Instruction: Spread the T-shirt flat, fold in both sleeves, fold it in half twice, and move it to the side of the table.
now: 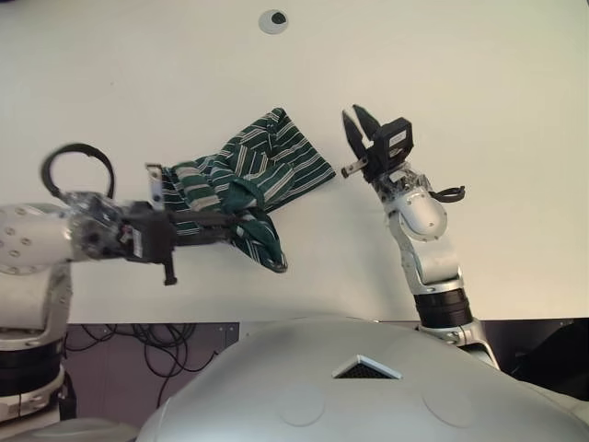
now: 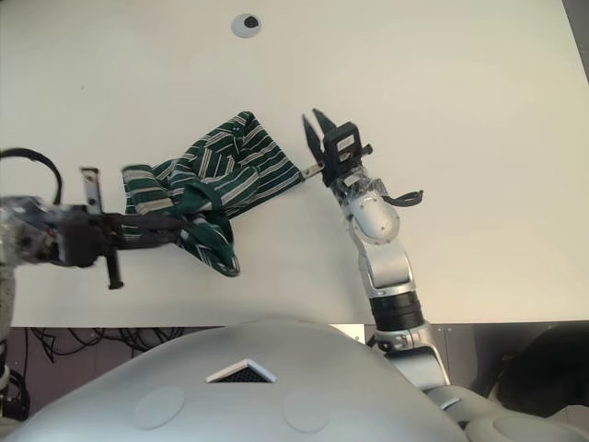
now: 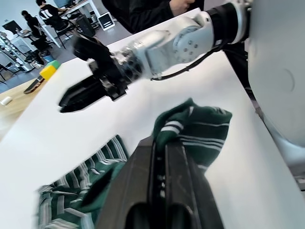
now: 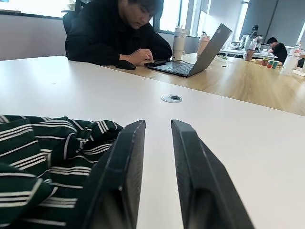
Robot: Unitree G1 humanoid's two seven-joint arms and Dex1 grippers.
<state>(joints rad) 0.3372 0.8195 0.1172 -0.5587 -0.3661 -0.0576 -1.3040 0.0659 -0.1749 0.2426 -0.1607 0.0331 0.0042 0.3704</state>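
Through my head camera, the green striped T-shirt [image 1: 267, 161] lies bunched near the middle of the white worktop [image 1: 497, 83], with nothing spread flat. My left jaws come in from the left and are clamped on a wad of cloth along the shirt's near side. A loose fold droops beside them toward the near edge. My right jaws stand parted just beside the shirt's right-hand edge, gripping nothing; I cannot tell whether they brush the cloth. A round cable port [image 1: 273, 20] sits in the worktop, well beyond the shirt.

From my left wrist, the jaws are pressed together with green striped fabric pinched at their tips. More of the shirt lies crumpled on the worktop beside them. My right arm reaches in farther off, its dark jaws above the white surface.

From my right wrist, the jaws have a clear gap of bare worktop between them. The striped cloth lies right beside one of them.
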